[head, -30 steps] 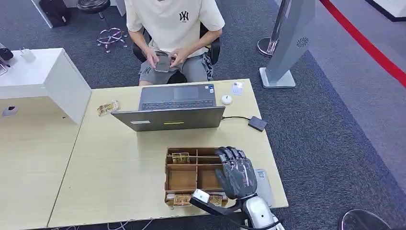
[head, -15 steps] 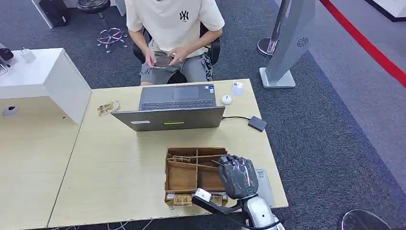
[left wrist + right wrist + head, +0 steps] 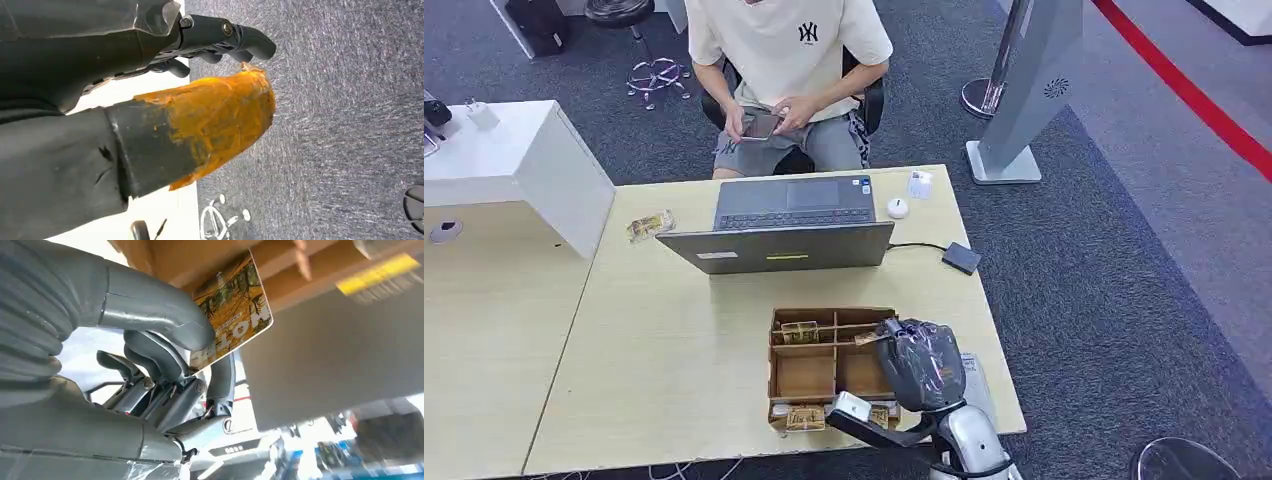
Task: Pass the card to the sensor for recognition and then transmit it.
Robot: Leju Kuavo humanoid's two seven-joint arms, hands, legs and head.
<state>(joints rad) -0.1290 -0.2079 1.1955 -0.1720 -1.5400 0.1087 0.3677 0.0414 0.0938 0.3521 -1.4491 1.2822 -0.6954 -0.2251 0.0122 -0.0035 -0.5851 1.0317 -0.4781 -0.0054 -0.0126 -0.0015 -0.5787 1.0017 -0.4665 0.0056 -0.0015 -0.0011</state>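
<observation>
Even, bright indoor light; wrist views blur close up, backgrounds overexposed.

A light wooden desk [image 3: 674, 380] stands on dark grey carpet [image 3: 1104, 290]. A second desk [image 3: 484, 330] joins it on the left, and a white cabinet [image 3: 519, 165] stands behind that one. Beyond the desk a person [image 3: 784, 70] sits on a chair. Right of the chair rises a grey stand [image 3: 1024, 100]; a red line [image 3: 1194, 95] crosses the floor further right.
</observation>
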